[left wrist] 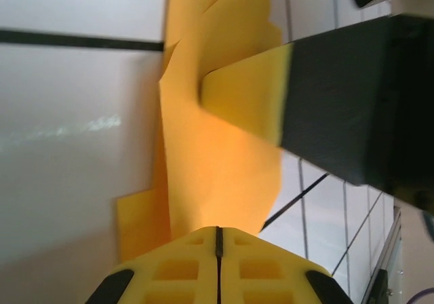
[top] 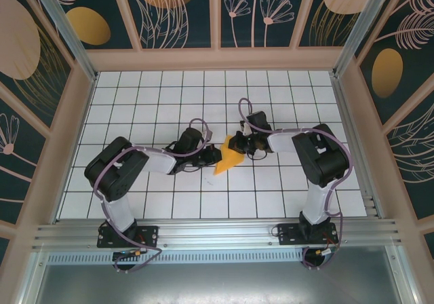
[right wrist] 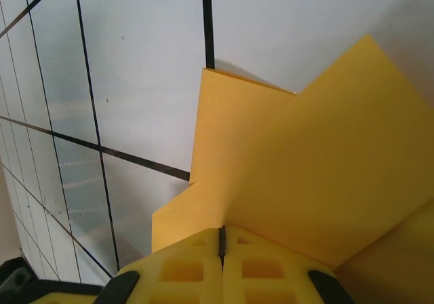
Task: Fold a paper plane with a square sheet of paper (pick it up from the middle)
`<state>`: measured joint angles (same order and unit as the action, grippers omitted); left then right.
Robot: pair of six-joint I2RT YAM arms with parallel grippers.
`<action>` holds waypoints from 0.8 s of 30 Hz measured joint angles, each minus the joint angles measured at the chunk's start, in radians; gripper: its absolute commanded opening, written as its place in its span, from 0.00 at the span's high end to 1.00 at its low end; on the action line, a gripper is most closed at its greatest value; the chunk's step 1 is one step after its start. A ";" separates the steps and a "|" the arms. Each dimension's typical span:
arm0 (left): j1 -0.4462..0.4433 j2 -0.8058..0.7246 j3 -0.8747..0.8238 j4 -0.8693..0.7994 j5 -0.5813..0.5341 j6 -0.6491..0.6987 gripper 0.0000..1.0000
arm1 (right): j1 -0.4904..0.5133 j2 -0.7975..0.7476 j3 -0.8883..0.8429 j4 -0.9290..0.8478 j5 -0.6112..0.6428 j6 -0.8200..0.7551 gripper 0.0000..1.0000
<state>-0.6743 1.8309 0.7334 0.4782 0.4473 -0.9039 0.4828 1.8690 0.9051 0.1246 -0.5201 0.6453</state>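
Hanging between: sheet of paper (top: 229, 160) | left jaws clamp it | right jaws clamp it

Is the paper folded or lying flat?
Folded: the paper shows overlapping layers with creased edges, and it is raised rather than flat.

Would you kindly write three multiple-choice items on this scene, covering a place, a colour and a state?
1. Where is the paper?
A. over the middle of the table
B. far-left corner
C. on the metal rail

2. Its colour?
A. white
B. orange-yellow
C. blue

3. The left fingers are:
A. wide open
B. shut on the paper
C. shut on nothing

Answers:
1 A, the top view shows it at the grid's centre.
2 B, plain in every view.
3 B, the left wrist view shows the sheet pinched between them.
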 measured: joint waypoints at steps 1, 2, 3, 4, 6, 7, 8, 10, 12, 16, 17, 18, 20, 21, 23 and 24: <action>0.000 0.012 0.000 0.005 0.003 -0.003 0.93 | 0.000 0.000 0.000 0.000 0.000 0.000 0.93; 0.000 0.024 0.000 0.014 0.008 -0.007 0.93 | 0.000 0.000 0.000 0.000 0.000 0.000 0.93; 0.000 0.034 0.000 0.020 0.013 -0.011 0.93 | 0.000 0.000 0.000 0.000 0.000 0.000 0.93; 0.000 0.037 -0.001 0.027 0.015 -0.014 0.94 | 0.000 0.000 0.000 0.000 0.000 0.000 0.93; 0.000 0.037 -0.004 0.031 0.012 -0.017 0.94 | 0.000 0.000 0.000 0.000 -0.001 0.000 0.92; 0.000 0.037 -0.007 0.035 0.010 -0.018 0.95 | 0.000 0.000 0.000 0.000 -0.001 0.000 0.92; 0.000 0.037 -0.011 0.041 0.008 -0.019 0.96 | 0.000 0.000 0.000 0.000 -0.002 0.000 0.91; 0.000 0.037 -0.016 0.050 -0.001 -0.021 0.96 | 0.000 -0.006 0.000 0.000 -0.006 0.000 0.90; 0.000 0.036 -0.023 0.062 -0.007 -0.022 0.96 | 0.002 -0.026 0.000 0.000 -0.021 0.000 0.90; -0.001 0.036 -0.033 0.084 -0.010 -0.025 0.96 | 0.022 -0.083 -0.005 0.007 -0.048 0.008 0.92; -0.001 0.036 -0.035 0.087 -0.010 -0.026 0.96 | 0.032 -0.093 -0.006 0.010 -0.050 0.013 0.94; -0.001 0.036 -0.035 0.090 -0.010 -0.026 0.96 | 0.045 -0.100 -0.011 0.019 -0.050 0.020 0.94; -0.001 0.036 -0.036 0.092 -0.010 -0.026 0.96 | 0.069 -0.106 -0.034 0.036 -0.046 0.035 0.95; -0.001 0.036 -0.036 0.092 -0.010 -0.026 0.96 | 0.080 -0.106 -0.053 0.045 -0.045 0.044 0.95; -0.001 0.036 -0.039 0.095 -0.009 -0.025 0.96 | 0.087 -0.106 -0.089 0.074 -0.034 0.063 0.96; -0.001 0.035 -0.039 0.095 -0.009 -0.025 0.96 | 0.085 -0.106 -0.097 0.081 -0.027 0.069 0.96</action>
<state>-0.6754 1.8664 0.6945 0.5735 0.4381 -0.9291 0.5674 1.7630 0.8078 0.2054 -0.5472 0.7147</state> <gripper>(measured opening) 0.068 0.067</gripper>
